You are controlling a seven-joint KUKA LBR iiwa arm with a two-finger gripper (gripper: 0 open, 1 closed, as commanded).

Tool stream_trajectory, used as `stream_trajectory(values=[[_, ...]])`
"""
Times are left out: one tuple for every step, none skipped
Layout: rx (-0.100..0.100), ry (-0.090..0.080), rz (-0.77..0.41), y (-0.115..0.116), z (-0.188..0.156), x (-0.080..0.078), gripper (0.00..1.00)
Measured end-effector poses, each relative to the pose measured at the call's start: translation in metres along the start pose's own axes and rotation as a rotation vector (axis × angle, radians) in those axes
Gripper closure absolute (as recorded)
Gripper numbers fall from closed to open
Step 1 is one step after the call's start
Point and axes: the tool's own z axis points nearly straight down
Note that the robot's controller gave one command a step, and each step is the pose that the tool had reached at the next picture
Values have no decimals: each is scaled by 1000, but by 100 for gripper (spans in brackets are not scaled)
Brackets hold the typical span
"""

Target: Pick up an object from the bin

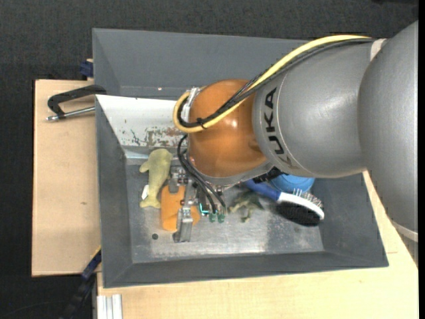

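the arm comes in from the right and bends down into the grey bin, its orange wrist cover hanging over the middle. the claw is low over the bin floor, left of centre and towards the near wall. whether it is spread or pressed together i cannot tell. just beside it on its left, perhaps touching, lies a small orange thing of longish shape. just beyond that, farther off, is a pale yellow soft toy. to the right of the claw sits a little dark green figure, and farther right a blue-handled brush with a black head and white bristles.
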Motion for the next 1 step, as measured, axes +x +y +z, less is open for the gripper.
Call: stream_trajectory(values=[[-12, -21, 138, -2, 88, -37, 0]])
